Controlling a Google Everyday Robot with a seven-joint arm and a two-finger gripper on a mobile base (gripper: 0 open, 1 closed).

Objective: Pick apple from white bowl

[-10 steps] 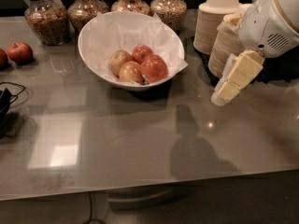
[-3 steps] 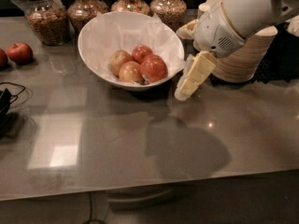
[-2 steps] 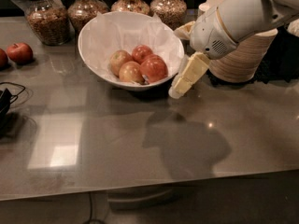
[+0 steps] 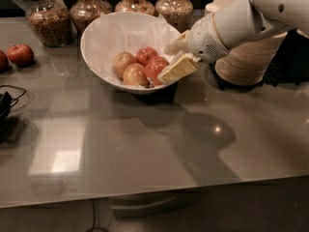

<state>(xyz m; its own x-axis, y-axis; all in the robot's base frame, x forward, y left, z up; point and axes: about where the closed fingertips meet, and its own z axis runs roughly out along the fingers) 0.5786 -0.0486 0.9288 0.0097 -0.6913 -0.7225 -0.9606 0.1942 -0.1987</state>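
The white bowl (image 4: pixel 104 33), lined with crinkled paper, stands at the back middle of the table and holds several apples. The largest, glossy red-orange apple (image 4: pixel 153 69) lies at the right of the group, beside two paler apples (image 4: pixel 123 62) and a smaller red one (image 4: pixel 146 54). My gripper (image 4: pixel 164 64) reaches in from the right over the bowl's right rim. It is open, with one cream finger above the red-orange apple and the other finger (image 4: pixel 177 67) partly covering its right side. It holds nothing.
Several glass jars (image 4: pixel 47 18) of dry food line the back edge. A stack of off-white paper bowls (image 4: pixel 248 57) stands right of the white bowl, behind my arm. A red apple (image 4: pixel 20 53) lies at the far left. A black cable (image 4: pixel 8 103) lies at the left edge.
My gripper has moved left, from beside the bowl's right side to over its right rim, close to the red-orange apple. The apples and the bowl have not moved.
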